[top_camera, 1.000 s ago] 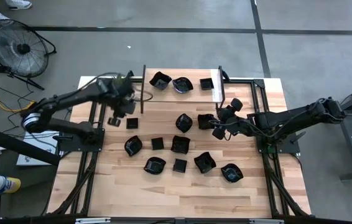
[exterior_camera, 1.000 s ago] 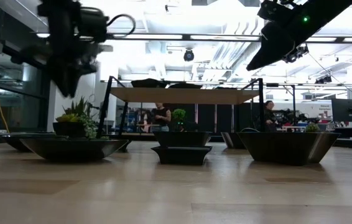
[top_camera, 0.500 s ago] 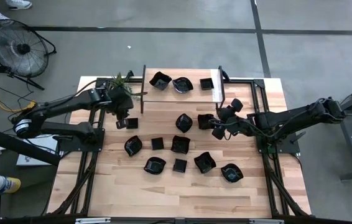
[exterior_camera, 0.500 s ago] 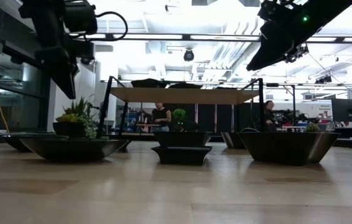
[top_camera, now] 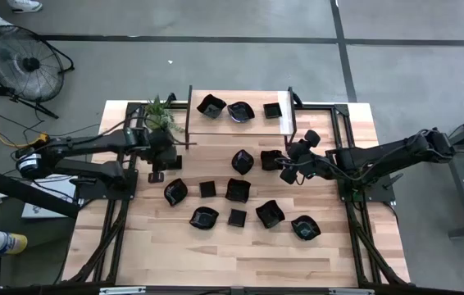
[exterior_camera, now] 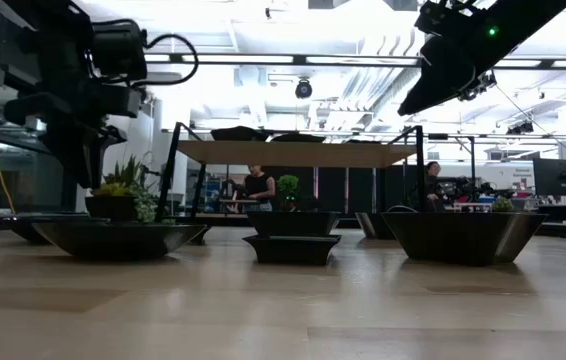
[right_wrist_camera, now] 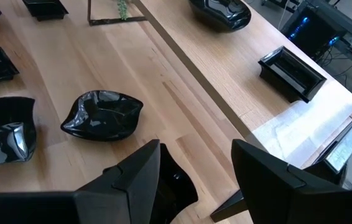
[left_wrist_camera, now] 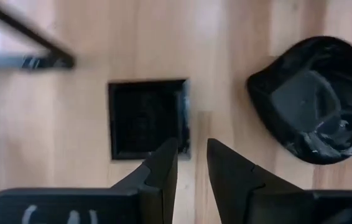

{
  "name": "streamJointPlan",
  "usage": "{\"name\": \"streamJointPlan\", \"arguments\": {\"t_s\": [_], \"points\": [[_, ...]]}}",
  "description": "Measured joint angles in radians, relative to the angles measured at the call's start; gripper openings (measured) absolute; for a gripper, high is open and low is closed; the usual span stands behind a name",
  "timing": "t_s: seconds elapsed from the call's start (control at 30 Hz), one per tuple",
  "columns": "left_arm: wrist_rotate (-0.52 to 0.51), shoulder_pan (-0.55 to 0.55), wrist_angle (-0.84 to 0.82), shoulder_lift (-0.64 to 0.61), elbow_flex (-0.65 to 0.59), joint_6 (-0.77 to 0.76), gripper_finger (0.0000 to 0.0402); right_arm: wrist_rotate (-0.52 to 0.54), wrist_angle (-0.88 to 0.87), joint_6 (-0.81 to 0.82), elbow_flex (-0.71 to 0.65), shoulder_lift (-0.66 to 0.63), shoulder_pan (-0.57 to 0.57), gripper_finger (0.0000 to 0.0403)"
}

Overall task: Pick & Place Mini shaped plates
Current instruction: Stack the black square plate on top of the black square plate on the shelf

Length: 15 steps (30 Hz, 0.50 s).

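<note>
3 mini shaped plates on shelf; approx 10 left on desk. Left claw narrow, empty, over square plate. Right claw wide, empty.

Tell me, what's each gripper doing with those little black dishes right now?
Left gripper empty, poised over square dish. Right gripper open, hovering mid-table. Nothing in the way.

The left gripper has retracted from beside the raised shelf and now hangs directly above a small square plate, fingers slightly apart.
</note>
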Motion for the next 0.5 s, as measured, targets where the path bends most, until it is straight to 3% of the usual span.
{"name": "streamJointPlan", "arguments": {"t_s": [0.17,0.27,0.37,0.5], "points": [[-0.067,-0.11,0.018,0.014,0.0,-0.014,0.0085,-0.001,0.0,0.0,0.0,0.0,0.0,0.0194],[-0.166,-0.177,0.017,0.047,-0.001,-0.053,0.0085,-0.001,0.0,-0.001,0.0,0.0,0.0,0.0194],[-0.261,-0.229,0.021,0.093,-0.001,-0.063,0.0085,-0.001,0.0,-0.001,0.0,0.0,0.0,0.0194],[-0.31,-0.268,0.054,0.172,-0.001,-0.064,0.0085,-0.002,0.0,-0.001,0.0,0.0,0.0,0.0194]]}}
